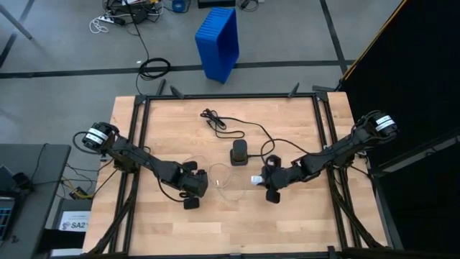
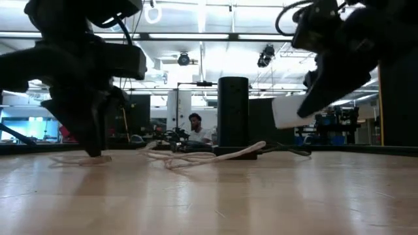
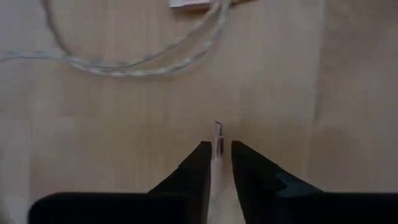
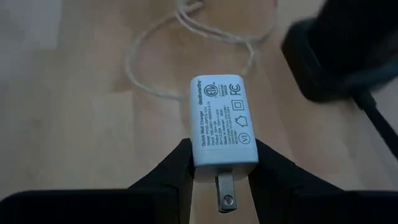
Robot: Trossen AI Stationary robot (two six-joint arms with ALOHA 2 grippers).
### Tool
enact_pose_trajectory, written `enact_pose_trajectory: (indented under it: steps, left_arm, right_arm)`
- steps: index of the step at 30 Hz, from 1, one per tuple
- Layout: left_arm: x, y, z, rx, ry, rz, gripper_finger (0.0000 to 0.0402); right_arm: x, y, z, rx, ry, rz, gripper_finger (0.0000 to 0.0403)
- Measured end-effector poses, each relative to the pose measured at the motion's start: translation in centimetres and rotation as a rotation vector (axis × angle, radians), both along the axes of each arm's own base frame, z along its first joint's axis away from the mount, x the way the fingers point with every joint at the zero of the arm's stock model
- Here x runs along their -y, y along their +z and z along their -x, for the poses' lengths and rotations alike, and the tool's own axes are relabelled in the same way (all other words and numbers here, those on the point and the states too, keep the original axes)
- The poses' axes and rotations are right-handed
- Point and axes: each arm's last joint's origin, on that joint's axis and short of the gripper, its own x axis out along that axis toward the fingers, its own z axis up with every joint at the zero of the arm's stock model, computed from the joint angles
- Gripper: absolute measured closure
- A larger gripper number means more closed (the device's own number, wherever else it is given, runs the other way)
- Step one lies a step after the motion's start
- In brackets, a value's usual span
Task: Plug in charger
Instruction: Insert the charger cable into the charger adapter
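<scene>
Right gripper [image 4: 221, 165] clamps the white charger [image 4: 222, 119] mid-table, a black power block [image 1: 238, 152] just beyond; left gripper [image 3: 217, 152] narrowly pinches the white cable's [image 3: 124, 62] plug [image 3: 218, 138].

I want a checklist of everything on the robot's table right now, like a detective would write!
Surface: light wooden table, bare where visible.
Job's things: small white plastic wall charger, prongs toward the wrist; dark upright power block.
Clutter: nothing seen.
End effectors: right end effector shut on the charger, raised above the table; left end effector holds the cable's small metal plug at the table.
Cables: thin white cable looped on the table; black cord from the block.
Surroundings: blue plastic bin on the floor; person beyond the table.
</scene>
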Motion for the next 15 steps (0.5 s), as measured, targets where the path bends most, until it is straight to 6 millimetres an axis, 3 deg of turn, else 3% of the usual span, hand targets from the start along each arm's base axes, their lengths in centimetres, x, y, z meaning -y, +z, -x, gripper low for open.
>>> enact_pose_trajectory:
  steps: [8,15]
  left_arm:
    - [0.0,0.0,0.0,0.005,-0.001,0.002,0.0285]
    - [0.0,0.0,0.0,0.005,-0.002,0.001,0.0273]
  right_arm:
    - [0.9,-2.9,1.9,0.014,-0.081,-0.046,0.0309]
    - [1.3,-4.2,3.0,-0.006,-0.098,-0.048,0.0304]
